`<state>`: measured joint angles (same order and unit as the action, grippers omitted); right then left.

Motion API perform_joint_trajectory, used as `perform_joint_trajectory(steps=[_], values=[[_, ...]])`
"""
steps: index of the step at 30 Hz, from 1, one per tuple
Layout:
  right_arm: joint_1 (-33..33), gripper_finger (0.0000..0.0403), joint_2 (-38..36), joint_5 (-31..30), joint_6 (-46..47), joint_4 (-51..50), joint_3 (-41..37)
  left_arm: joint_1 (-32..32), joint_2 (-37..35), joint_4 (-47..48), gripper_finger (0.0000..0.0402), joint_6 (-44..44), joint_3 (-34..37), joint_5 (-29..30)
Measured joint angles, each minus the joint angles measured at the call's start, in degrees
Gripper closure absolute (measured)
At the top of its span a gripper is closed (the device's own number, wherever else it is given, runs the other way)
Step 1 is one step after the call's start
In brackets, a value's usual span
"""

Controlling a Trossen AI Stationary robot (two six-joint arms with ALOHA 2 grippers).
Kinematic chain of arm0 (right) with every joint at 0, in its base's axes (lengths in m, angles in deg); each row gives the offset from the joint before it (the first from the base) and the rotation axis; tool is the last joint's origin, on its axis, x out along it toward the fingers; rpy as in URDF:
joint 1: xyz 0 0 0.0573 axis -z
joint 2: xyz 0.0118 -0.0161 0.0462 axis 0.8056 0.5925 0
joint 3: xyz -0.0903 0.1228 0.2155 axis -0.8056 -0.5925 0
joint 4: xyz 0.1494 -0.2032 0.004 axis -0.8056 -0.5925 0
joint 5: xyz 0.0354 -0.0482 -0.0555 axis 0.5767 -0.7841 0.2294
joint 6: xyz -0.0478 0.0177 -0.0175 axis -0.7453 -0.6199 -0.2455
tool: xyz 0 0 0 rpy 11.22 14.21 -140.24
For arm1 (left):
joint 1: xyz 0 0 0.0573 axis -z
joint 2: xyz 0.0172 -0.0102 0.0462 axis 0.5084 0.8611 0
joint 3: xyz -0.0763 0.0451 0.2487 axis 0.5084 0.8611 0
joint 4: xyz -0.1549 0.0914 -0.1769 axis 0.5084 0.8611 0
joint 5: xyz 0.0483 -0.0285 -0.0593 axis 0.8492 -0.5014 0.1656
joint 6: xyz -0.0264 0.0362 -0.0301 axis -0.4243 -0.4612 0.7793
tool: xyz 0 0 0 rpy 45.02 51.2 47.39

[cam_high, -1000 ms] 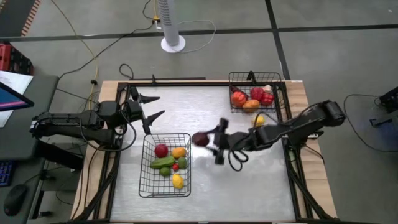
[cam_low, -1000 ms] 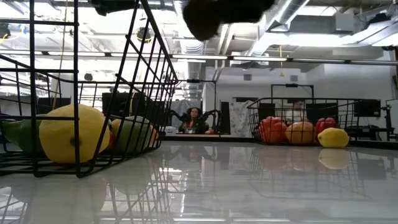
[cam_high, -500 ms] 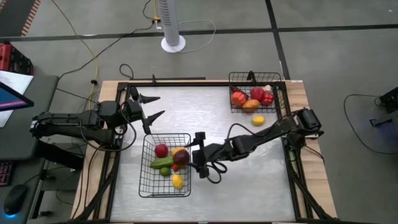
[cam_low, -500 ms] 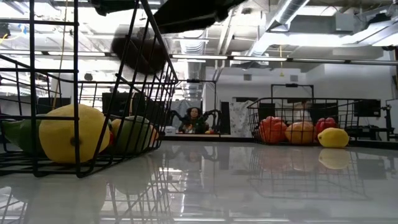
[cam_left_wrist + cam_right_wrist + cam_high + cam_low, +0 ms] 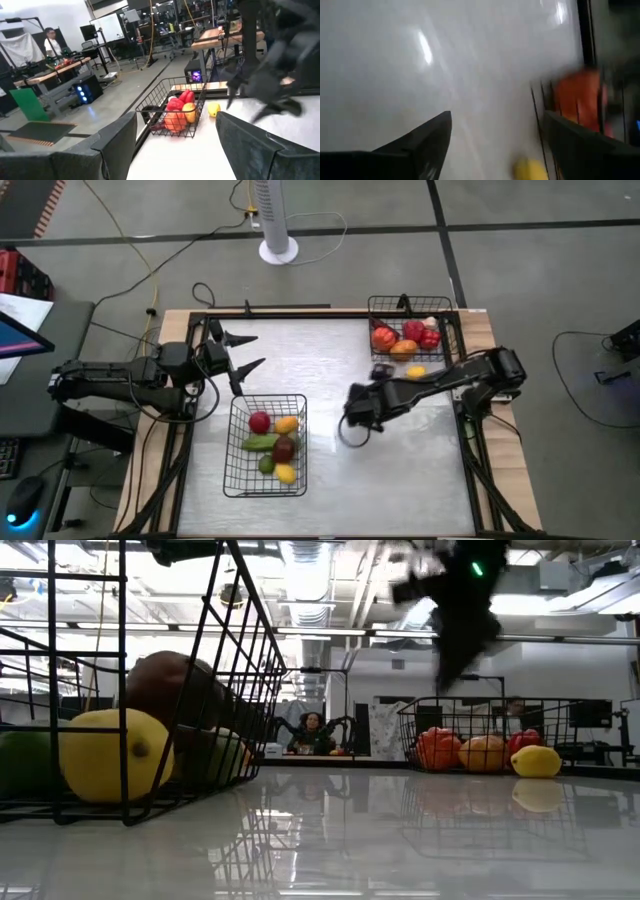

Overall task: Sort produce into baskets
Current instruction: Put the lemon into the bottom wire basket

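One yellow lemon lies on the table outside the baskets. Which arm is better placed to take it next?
Probably the right. The right gripper is open and empty over mid-table, near the lemon beside the far basket. The left gripper waits at the left edge, much farther away.

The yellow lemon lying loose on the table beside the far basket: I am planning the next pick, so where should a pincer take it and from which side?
Probably from straight above, closing across the middle of the lemon. It lies alone on the table, just outside the basket, so a sideways approach risks hitting the wire. The right pincer, open, is nearest.
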<state>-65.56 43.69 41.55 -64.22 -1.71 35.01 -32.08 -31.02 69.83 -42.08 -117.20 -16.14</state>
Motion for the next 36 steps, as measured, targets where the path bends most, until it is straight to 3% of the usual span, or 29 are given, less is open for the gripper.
perform_joint_trajectory(steps=[6,15,36], values=[[9.4,0.0089,-2.8,9.1,11.3,-2.7,-13.3,0.0,0.0,-0.3,0.0143,1.2,0.0,0.0],[18.2,0.0091,-4.0,13.1,15.9,-5.3,-21.8,0.0,0.0,-0.5,0.0143,-0.4,0.0,0.0],[29.9,0.0093,-4.0,6.1,5.9,4.1,-28.1,0.0,0.0,-0.5,0.0143,-0.2,0.0,0.0]])
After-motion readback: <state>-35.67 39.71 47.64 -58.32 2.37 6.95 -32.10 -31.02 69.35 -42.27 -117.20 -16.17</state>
